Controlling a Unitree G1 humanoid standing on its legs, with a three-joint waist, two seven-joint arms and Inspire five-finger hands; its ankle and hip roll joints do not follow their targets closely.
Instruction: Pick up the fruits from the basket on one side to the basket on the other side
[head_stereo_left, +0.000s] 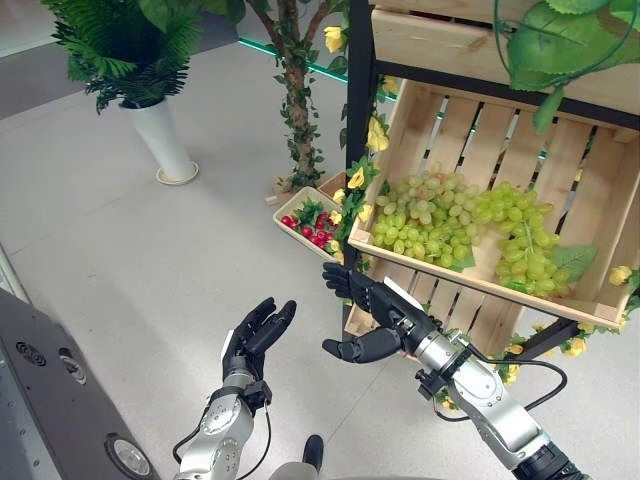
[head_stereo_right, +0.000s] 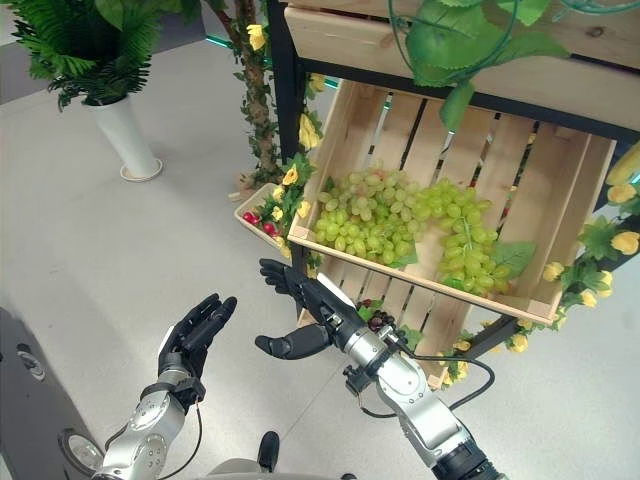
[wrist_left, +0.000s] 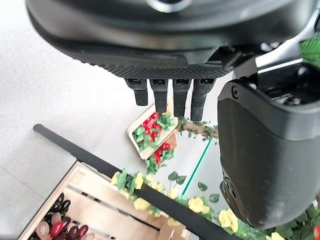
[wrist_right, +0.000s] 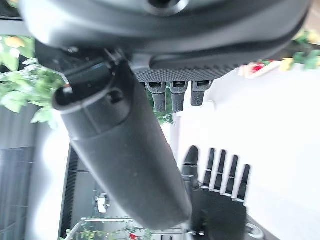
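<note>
1. Wooden slats made up the tilted crate (head_stereo_left: 590, 210) that served as the upper basket on the black stand (head_stereo_left: 357, 120); its slope looked meant to display the fruit, and it let the two bunches of green grapes (head_stereo_left: 455, 222) settle against the lower front lip.
2. The grapes were small, rounded and glossy, packed in loose clusters with a flat green leaf (head_stereo_left: 574, 260) beside them; they would likely handle as a soft, floppy mass rather than a rigid piece.
3. The right hand (head_stereo_left: 372, 312) hung just in front of the crate's lower edge, apart from the grapes, its dark fingers straight and its thumb spread wide, holding nothing. That posture suited a reach toward the fruit, which was not yet grasped.
4. The left hand (head_stereo_left: 255, 335) was raised over the grey floor, well apart from the crate, fingers extended and empty, probably waiting.
5. Beneath the crate, a second slatted wooden crate (wrist_left: 95, 205) held dark red and purple grapes (wrist_left: 60, 231), a likely destination or second source; which, I could not tell.
6. A small wooden tray (head_stereo_left: 305, 222) of red fruit and green leaves sat on the floor beside a trunk (head_stereo_left: 297, 110) dressed with green ivy (head_stereo_left: 376, 135).
7. A smooth white tapered vase (head_stereo_left: 162, 142) with fern-like foliage stood well away.
</note>
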